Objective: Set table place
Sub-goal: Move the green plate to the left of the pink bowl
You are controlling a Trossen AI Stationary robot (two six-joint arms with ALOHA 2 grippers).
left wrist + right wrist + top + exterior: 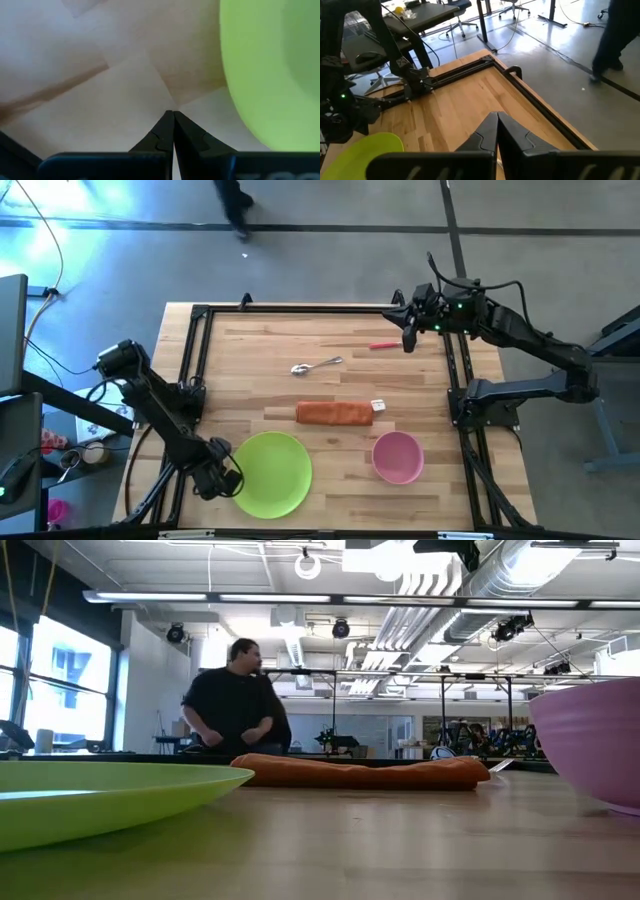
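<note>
both jaws together, left gripper point(222, 480) beside plate point(272, 473), right gripper point(408, 340) high above table

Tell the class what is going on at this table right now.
Nothing is held. The left end effector, shut, sits low beside the green plate. The right end effector, also shut, hovers high above the table. The spoon, orange cloth and pink bowl lie untouched on the table.

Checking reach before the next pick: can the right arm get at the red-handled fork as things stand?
Probably yes. The right gripper hangs shut over the far right part of the table, with the fork lying far below it. Nothing lies between them; the spoon and orange cloth roll sit well clear.
</note>
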